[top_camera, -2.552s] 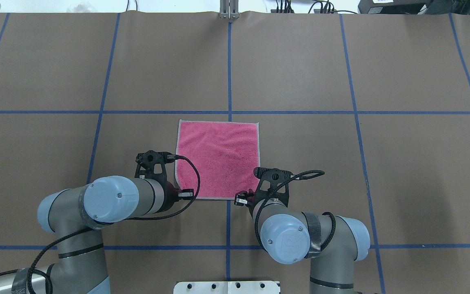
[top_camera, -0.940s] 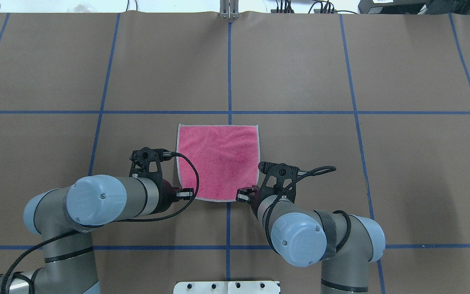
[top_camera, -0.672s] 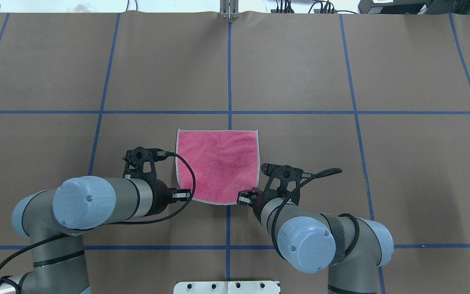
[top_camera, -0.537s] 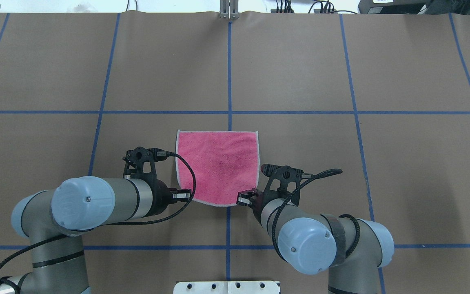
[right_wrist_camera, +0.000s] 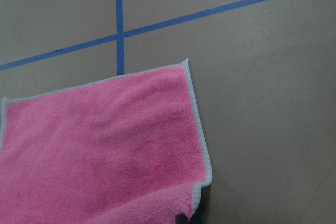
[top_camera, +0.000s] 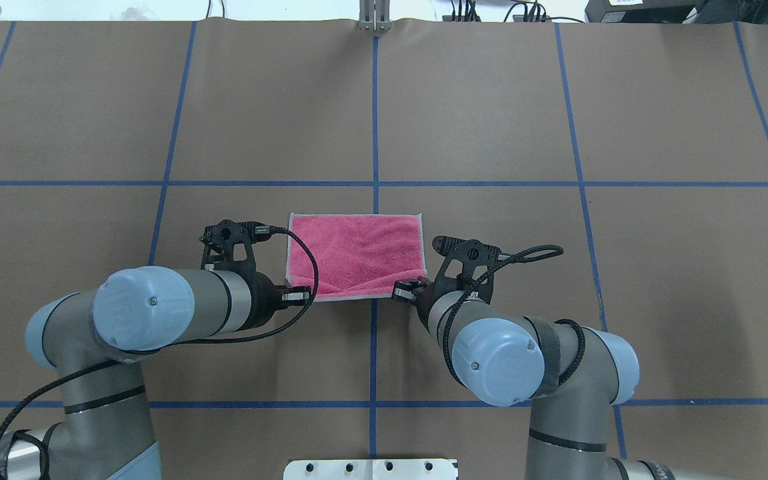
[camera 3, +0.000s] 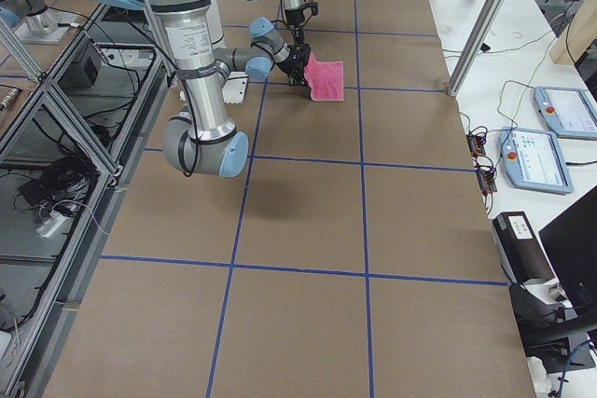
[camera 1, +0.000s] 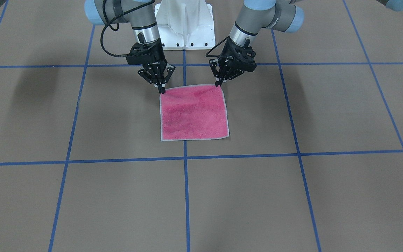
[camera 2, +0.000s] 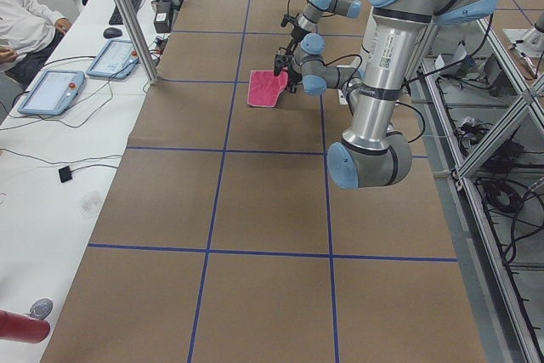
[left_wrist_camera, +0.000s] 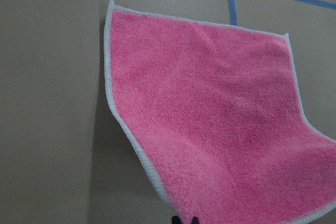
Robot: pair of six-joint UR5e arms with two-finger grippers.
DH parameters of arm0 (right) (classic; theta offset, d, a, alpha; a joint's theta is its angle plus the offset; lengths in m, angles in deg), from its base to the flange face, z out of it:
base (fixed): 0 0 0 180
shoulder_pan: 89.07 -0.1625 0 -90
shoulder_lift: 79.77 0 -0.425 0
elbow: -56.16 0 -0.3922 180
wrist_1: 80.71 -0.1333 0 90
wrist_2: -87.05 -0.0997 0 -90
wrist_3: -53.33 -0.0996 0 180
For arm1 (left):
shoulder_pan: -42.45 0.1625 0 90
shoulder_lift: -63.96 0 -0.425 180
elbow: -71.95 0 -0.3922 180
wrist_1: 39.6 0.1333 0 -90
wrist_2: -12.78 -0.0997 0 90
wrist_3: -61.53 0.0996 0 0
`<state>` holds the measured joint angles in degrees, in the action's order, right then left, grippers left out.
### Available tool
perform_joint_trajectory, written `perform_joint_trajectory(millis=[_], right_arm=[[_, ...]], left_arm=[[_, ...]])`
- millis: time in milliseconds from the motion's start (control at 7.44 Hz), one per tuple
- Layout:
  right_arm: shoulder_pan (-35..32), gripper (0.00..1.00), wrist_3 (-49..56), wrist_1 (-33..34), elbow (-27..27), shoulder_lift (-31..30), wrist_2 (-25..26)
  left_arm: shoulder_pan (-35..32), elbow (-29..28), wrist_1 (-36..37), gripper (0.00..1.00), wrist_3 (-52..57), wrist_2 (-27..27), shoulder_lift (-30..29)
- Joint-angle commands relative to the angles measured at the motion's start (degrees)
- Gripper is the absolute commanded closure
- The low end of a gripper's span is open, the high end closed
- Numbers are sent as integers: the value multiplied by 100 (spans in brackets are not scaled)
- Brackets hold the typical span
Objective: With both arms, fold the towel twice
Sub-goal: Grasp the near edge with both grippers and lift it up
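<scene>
Clearly left fingers (camera 1: 219,81) and right fingers (camera 1: 161,88) clamp raised corners of the fuzzy pink square towel (camera 1: 194,115).

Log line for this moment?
phase: first fold | left tool: shut on towel corner | right tool: shut on towel corner | towel: robot-side edge lifted

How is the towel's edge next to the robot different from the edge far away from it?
The near edge of the towel is raised off the table; the far edge lies flat on it. The near edge is pinched at its corners by the left gripper and right gripper; the far edge is free. Both are pink with light grey stitching.
</scene>
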<state>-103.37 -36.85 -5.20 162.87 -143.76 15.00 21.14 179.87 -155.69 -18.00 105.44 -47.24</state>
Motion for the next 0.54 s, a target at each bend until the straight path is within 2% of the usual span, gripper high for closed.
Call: perform_joint_trajectory(millis=[0,403], right_arm=[[-160,100,-18,-1,-159,167,-11],[-318,100,9,7,-177,176,-19]], left_arm=[[-171,-297,8,100,-9,-2,-269],[-408,-386,8,100,17,16,-332]])
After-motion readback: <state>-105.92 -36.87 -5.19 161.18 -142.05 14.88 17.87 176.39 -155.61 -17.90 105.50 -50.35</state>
